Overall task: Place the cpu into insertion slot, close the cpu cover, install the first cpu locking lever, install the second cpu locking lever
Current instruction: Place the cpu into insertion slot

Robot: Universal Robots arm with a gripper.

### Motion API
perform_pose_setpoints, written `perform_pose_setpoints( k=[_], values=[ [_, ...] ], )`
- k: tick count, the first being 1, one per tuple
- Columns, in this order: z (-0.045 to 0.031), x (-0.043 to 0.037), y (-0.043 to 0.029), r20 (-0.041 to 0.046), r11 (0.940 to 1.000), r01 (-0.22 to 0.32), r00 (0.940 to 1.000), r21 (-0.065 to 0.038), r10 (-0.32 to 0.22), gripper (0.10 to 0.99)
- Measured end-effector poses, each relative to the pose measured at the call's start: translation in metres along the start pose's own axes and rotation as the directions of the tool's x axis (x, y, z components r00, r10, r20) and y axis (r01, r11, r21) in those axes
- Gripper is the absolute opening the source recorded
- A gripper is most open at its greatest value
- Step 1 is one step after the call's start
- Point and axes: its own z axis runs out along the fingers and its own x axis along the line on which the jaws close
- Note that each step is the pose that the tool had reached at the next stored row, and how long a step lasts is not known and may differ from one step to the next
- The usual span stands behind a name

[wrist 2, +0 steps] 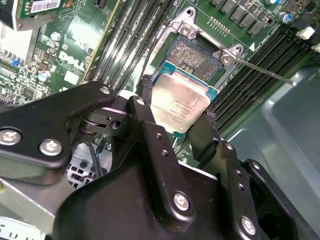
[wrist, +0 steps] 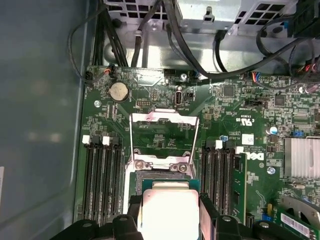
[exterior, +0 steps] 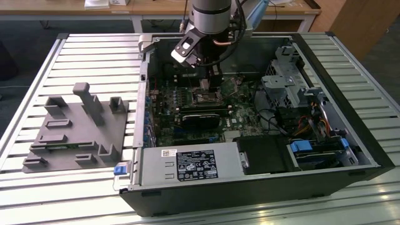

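We see the cpu (wrist 2: pixel 181 104) pinched by two opposite edges in the end effector (wrist 2: pixel 178 100), whose fingers are closed onto it; it hangs just over the insertion slot (wrist 2: pixel 192 54), partly overlapping it, and we cannot tell whether it touches; we judge it light, thin and stiff, with a slick metal top and a delicate underside, so the edges are the right hold; the cpu cover (wrist: pixel 165 118) is swung open beside the slot, on the green motherboard (wrist: pixel 235 115) inside the computer case (exterior: pixel 350 154).
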Motion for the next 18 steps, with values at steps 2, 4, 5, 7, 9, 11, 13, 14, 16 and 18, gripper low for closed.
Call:
perform_pose_setpoints(
  k=[2,4,5,7,9,11,13,14,16,18],
  values=[
    [0.0035,0.0003,-0.0003,0.0003,1.0,0.0,1.0,0.0,0.0,0.541],
    [0.0064,0.0005,-0.0005,0.0001,1.0,0.0,1.0,0.0,0.0,0.541],
    [0.0072,0.0006,-0.0006,0.0002,1.0,0.0,1.0,0.0,0.0,0.541],
    [0.0084,0.0005,-0.0007,0.0001,1.0,0.0,1.0,0.0,0.0,0.541],
    [0.0093,0.0005,-0.0008,0.0003,1.0,0.0,1.0,0.0,0.0,0.541],
    [0.0099,0.0005,-0.0009,0.0004,1.0,0.0,1.0,0.0,0.0,0.541],
    [0.011,0.0005,-0.001,0.0004,1.0,0.0,1.0,0.0,0.0,0.541],
    [0.0116,0.0005,-0.0011,0.0003,1.0,0.0,1.0,0.0,0.0,0.541],
    [0.0127,0.0005,-0.0013,0.0003,1.0,0.0,1.0,0.0,0.0,0.541],
    [0.0137,0.0005,-0.0014,0.0003,1.0,0.0,1.0,0.0,0.0,0.541]
  ],
)
